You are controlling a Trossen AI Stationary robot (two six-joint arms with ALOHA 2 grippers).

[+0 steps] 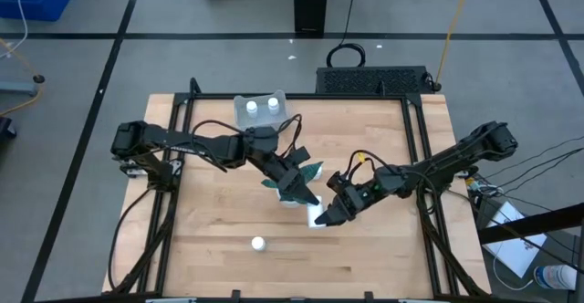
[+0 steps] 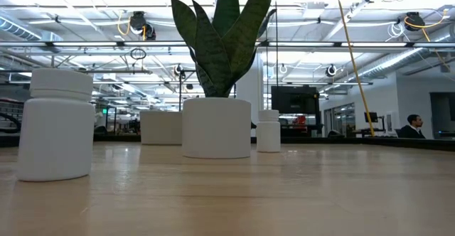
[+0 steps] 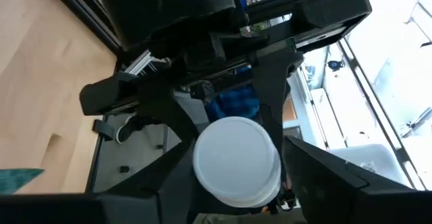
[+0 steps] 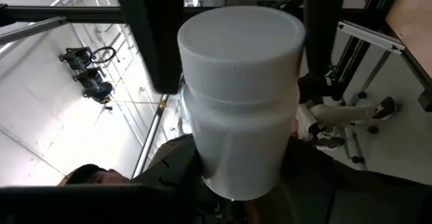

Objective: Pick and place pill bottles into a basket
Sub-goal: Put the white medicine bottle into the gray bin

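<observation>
High view: left pincer (image 1: 301, 192) over the plant (image 1: 294, 177) at tabletop (image 1: 210, 248) centre; right pincer (image 1: 321, 217) just beside it, closed on a white pill bottle (image 1: 317, 217). Two pill bottles (image 1: 252, 109) stand in the translucent basket (image 1: 258, 108) at the far edge; one loose bottle (image 1: 258, 244) stands near the front edge. Low view: loose bottle (image 2: 55, 124) nearest, plant pot (image 2: 216, 127) mid, another bottle (image 2: 268, 131) just beside the pot, basket (image 2: 161, 127) behind; a person (image 2: 412, 126) in the room. Left wrist view: fingers (image 3: 324, 177) closing on a bottle, cap (image 3: 236, 160) toward the camera. Right wrist view: fingers (image 4: 152, 35) tight on either side of a bottle (image 4: 239, 96)
</observation>
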